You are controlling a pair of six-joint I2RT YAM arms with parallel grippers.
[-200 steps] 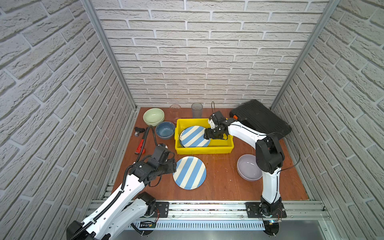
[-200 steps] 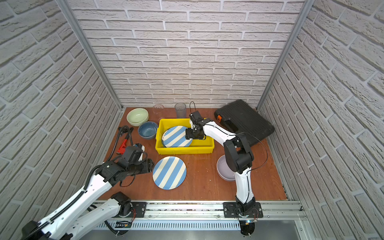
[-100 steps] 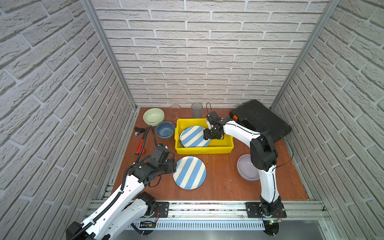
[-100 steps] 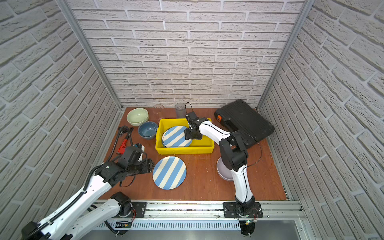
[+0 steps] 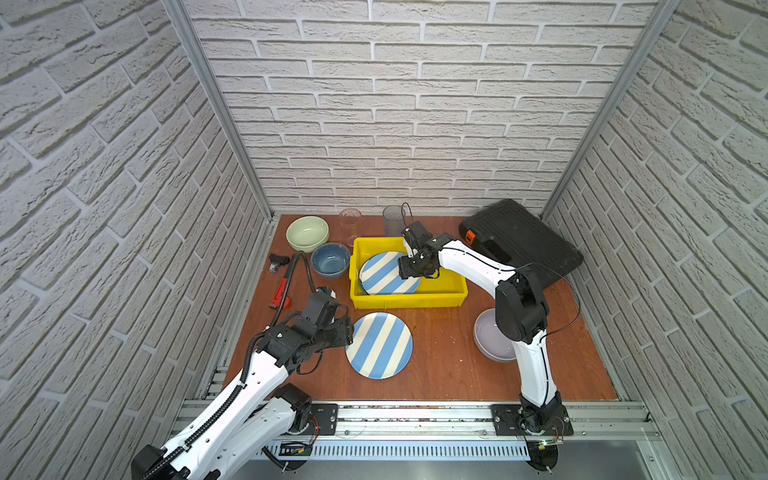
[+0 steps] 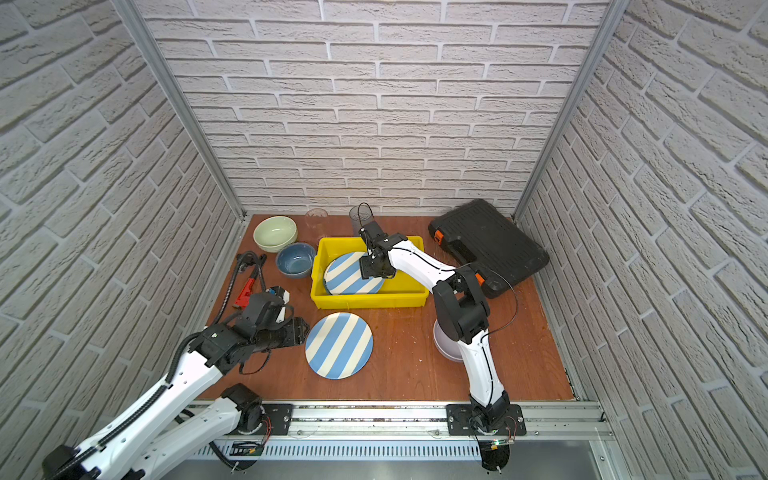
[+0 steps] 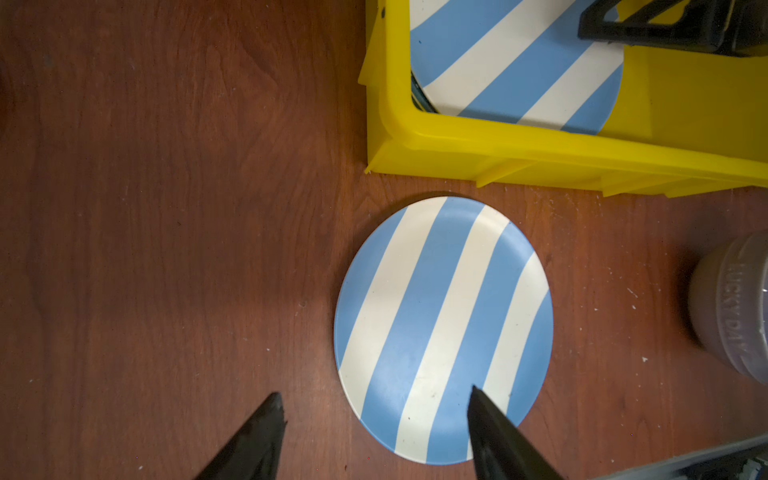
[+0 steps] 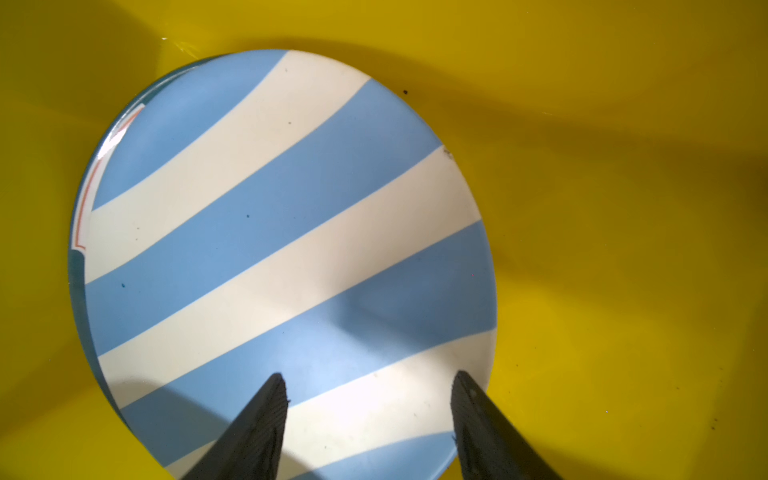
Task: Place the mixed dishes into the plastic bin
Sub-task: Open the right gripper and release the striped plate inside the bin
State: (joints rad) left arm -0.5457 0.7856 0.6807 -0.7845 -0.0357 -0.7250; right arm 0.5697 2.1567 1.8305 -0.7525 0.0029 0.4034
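In both top views a striped plate point(image 5: 379, 345) lies on the tabletop point(image 5: 440, 365) just in front of the yellow bin point(image 5: 409, 300), with the left gripper point(image 5: 348, 332) at its rim.

Left wrist: the jaws are wide and straddle that rim, so go low and pinch the edge.

Right wrist: the right gripper point(image 8: 368, 415) is wide and empty, over a second striped plate point(image 8: 291, 228) inside the bin.

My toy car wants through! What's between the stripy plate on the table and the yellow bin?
Nothing. In the left wrist view only a bare strip of brown table separates that striped plate from the yellow bin.
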